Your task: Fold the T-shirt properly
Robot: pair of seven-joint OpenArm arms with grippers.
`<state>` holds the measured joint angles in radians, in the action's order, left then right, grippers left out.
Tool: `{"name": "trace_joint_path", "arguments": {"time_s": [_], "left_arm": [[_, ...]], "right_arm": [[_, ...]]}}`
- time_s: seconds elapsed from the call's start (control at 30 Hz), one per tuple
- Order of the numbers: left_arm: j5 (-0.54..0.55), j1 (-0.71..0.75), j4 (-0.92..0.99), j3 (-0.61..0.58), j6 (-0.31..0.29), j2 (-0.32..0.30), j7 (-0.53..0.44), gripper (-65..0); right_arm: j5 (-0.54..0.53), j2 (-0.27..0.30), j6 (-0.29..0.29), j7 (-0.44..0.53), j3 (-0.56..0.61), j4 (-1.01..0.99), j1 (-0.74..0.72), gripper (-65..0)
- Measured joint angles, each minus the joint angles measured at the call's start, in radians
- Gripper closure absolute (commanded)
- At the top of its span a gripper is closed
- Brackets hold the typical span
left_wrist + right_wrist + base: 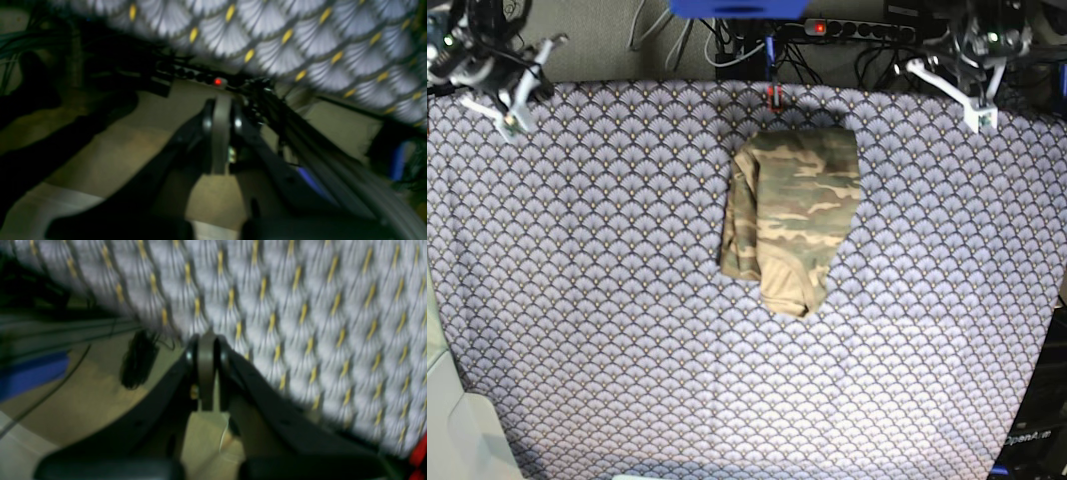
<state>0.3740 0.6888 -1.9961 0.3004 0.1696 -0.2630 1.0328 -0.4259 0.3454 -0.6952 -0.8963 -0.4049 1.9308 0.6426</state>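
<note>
While I'm still moving at the far corners: both my arms are off the shirt, nothing held.
Shirt (792, 220): folded bundle on the tablecloth (577, 330), middle of the far half, near the far edge; long axis runs far edge to near edge, tapering toward the near side.
Left gripper (979, 112): far corner on the base view's right, jaws closed, empty.
Right gripper (509, 118): far corner on the base view's left, jaws closed, empty.
Nearer arm: left, I judge; the shirt lies inward and nearward from it.
Around: power strip (847, 28) with red light beyond the far edge, cables beside it.
In the way: nothing between either gripper and the shirt.
</note>
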Motion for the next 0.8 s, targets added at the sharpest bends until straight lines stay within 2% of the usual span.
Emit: {"name": "trace_joint_path", "arguments": {"time_s": [0.1,0.2,0.33,0.47,0.5,0.6,0.7,0.8], "left_arm": [[0.0,0.075,0.001,-0.03,-0.009,-0.005,-0.09,0.0],[-0.001,0.132,0.046,-0.124,-0.01,-0.005,-0.177,0.0],[-0.016,0.122,0.239,-0.229,-0.006,-0.005,-0.312,0.0],[-0.098,0.078,0.449,-0.311,0.004,0.003,-0.424,0.0],[-0.109,0.062,0.491,-0.323,-0.003,0.016,-0.472,0.0],[-0.109,0.031,0.597,-0.33,-0.011,0.05,-0.514,0.0],[-0.113,-0.017,0.75,-0.332,-0.008,0.05,-0.607,0.0],[-0.116,-0.095,0.938,-0.36,-0.003,0.062,-0.697,0.0]], "right_arm": [[0.003,-0.013,0.003,0.071,-0.07,0.001,0.08,0.0],[-0.001,-0.05,0.0,0.131,-0.102,-0.001,0.175,0.0],[0.02,-0.072,0.0,0.226,-0.104,-0.02,0.238,0.0],[0.195,-0.154,-0.003,0.283,-0.1,-0.143,0.196,0.0],[0.252,-0.171,-0.003,0.31,-0.099,-0.186,0.176,0.0],[0.403,-0.22,0.002,0.418,-0.103,-0.329,0.117,0.0],[0.485,-0.235,0.0,0.573,-0.107,-0.492,0.074,0.0],[0.568,-0.231,0.007,0.676,-0.115,-0.725,0.005,0.0]]}}
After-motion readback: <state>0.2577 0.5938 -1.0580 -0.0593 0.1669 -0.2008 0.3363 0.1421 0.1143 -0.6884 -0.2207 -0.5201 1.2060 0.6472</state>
